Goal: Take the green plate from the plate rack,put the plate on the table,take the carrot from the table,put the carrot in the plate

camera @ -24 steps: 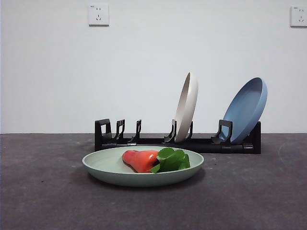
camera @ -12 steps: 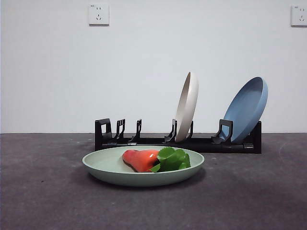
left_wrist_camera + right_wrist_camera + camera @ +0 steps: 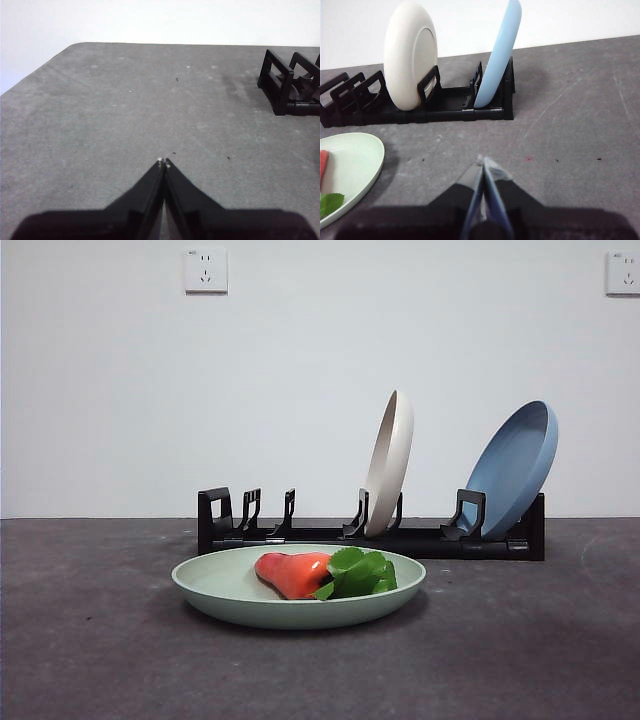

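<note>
The green plate lies flat on the table in front of the plate rack. The carrot lies in the plate, its green leaves to the right. The plate's edge also shows in the right wrist view, with a bit of the carrot. My left gripper is shut and empty over bare table, left of the rack's end. My right gripper is shut and empty, in front of the rack. Neither arm shows in the front view.
A beige plate and a blue plate stand upright in the rack; both show in the right wrist view, beige and blue. Two wall sockets are on the white wall behind.
</note>
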Controlling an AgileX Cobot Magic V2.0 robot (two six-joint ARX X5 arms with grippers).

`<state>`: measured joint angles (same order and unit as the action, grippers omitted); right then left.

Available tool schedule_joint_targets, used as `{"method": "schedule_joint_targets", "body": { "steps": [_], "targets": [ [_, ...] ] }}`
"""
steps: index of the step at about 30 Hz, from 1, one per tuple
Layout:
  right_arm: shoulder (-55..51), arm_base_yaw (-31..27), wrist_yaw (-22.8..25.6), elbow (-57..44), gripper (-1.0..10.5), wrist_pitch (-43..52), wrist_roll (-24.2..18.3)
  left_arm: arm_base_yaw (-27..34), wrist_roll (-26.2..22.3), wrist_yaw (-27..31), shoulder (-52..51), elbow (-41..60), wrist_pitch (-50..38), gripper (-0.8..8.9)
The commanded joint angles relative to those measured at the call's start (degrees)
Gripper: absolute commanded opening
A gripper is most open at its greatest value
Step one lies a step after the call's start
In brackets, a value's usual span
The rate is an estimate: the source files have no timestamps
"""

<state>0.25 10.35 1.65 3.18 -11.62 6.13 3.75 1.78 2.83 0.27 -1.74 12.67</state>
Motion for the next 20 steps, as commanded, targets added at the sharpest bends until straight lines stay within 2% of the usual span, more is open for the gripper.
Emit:
{"method": "schedule_joint_targets", "body": {
  "steps": [1, 20],
  "targets": [
    [-0.2, -0.11, 0.2, -0.68, 0.0, 0.42, -0.66, 0.22, 0.44, -0.04, -0.17, 0.72, -0.17, -0.02],
    [-0.13, -0.11, 0.22, -0.66, 0.0, -4.74, 0.0, 0.22, 0.44, -0.04, -0.17, 0.72, -0.17, -0.03]
  ]
}}
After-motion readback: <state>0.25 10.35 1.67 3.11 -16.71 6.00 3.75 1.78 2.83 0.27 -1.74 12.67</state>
